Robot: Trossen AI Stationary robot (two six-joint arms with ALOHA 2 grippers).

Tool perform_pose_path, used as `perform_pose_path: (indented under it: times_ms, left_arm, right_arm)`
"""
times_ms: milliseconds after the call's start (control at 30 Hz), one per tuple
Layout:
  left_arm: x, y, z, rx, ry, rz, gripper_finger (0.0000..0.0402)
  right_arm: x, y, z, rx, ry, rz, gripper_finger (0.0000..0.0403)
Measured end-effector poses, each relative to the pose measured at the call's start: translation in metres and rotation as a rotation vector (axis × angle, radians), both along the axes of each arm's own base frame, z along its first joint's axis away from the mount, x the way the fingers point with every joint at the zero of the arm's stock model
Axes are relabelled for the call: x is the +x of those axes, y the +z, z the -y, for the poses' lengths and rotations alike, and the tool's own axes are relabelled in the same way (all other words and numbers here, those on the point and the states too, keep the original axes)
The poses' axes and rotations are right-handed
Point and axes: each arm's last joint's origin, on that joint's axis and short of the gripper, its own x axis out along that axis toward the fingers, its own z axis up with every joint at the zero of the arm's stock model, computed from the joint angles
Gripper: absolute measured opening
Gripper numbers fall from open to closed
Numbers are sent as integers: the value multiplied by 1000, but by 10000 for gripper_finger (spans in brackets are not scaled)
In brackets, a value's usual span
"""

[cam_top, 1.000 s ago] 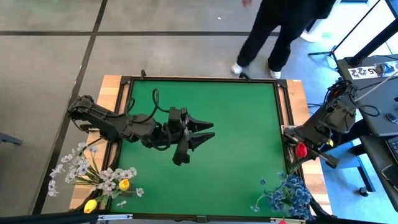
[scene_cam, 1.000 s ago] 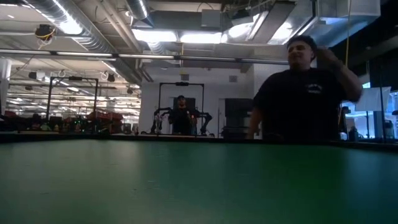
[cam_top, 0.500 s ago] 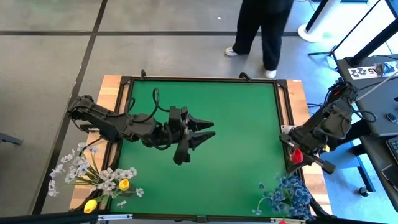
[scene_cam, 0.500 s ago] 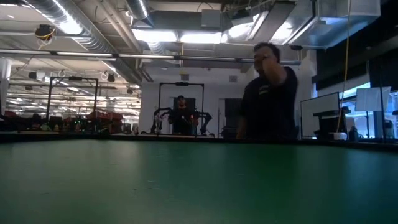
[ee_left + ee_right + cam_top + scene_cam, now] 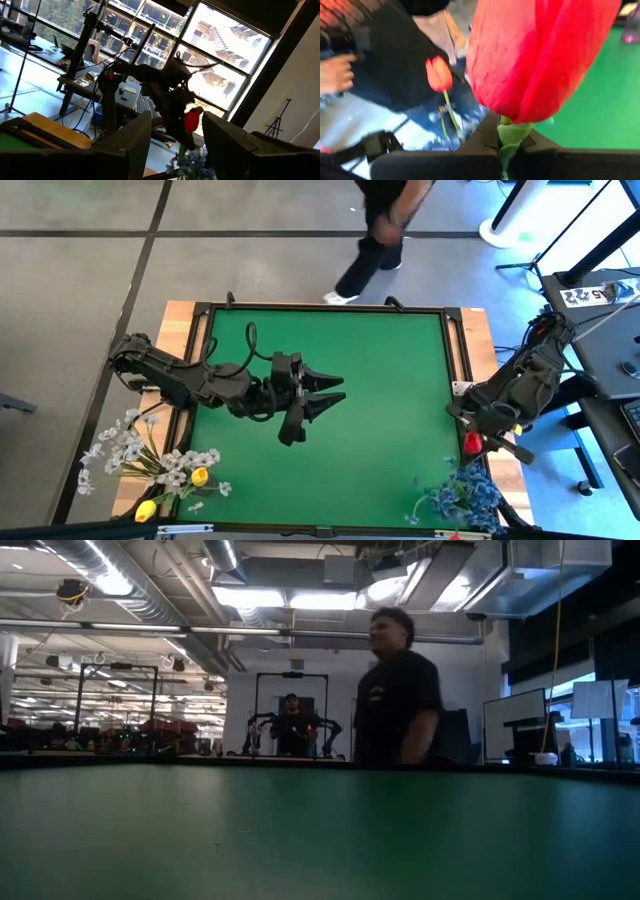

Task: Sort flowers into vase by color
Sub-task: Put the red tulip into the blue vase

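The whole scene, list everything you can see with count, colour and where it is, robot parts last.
Red tulip: one gripped at the table's right edge; a second shows in the right wrist view.
Blue flowers: one cluster, front right corner.
White flower sprays: one bunch, front left corner.
Yellow tulips: two, among the white sprays.
Table: one, green top, wooden border.
Person: one, dark clothes, walking behind the table.
Left gripper: open, above mid-table.
Right gripper: shut on the red tulip.

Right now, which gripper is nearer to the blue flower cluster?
The right gripper. It hangs just above the blue flower cluster at the table's right edge, shut on a red tulip. The left gripper is far away, over the green mat's middle.
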Motion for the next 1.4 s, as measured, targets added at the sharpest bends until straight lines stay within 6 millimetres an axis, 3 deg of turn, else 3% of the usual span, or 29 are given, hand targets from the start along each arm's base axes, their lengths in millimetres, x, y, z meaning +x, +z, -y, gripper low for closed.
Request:
perform_pose_path:
  times_ms: [333, 633, 933, 1200, 1400]
  left_arm:
    - [0, 0, 0, 2, -12, 1, 172]
    - [0, 0, 0, 3, -4, -4, 172]
    - [-3, -9, -3, 57, 2, -132, 172]
    - [-1, -18, -12, 74, 31, -219, 172]
    - [-8, -15, -21, 65, 48, -251, 172]
  right_arm:
    - [4, -17, -8, -141, 112, -80, 39]
    - [10, -22, -16, -162, 127, -156, 138]
    - [-9, 11, 5, -213, 93, -349, 216]
    - [-16, 26, 14, -197, 11, -393, 225]
    - [-24, 53, 25, -128, -66, -322, 225]
